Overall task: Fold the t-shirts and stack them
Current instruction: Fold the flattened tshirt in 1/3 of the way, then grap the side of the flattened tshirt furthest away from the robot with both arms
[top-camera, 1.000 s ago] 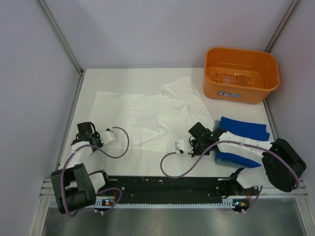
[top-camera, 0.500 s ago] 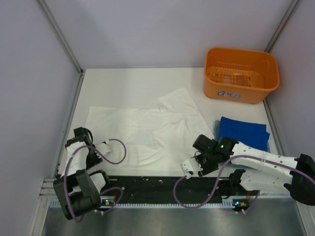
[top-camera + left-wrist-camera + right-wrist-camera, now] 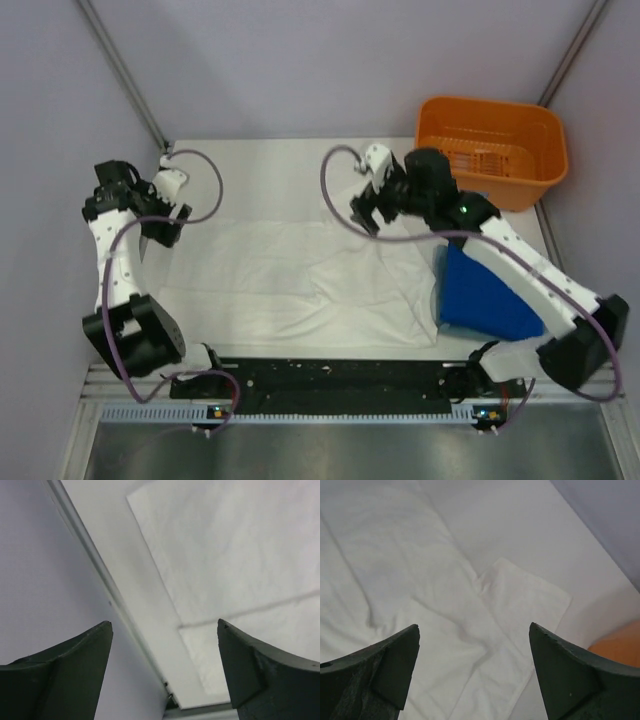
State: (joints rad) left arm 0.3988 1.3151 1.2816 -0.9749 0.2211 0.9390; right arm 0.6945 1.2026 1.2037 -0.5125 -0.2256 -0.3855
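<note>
The left end effector (image 3: 165,625) and right end effector (image 3: 474,627) had lifted away from the near hem, jaws apart and empty, leaving the white t-shirt (image 3: 290,285) spread flat on the table (image 3: 260,165) beside the folded blue t-shirt (image 3: 480,295), seemingly ready for folding.

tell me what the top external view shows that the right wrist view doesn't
Only top external: the blue t-shirt lying at the right, the left arm raised at the left, and the full spread of the white t-shirt. Only right wrist: its own fingers apart with nothing between them, above a sleeve seen close up. Both: the white t-shirt and the orange basket, though the wrist view catches only a sliver of the basket.
</note>
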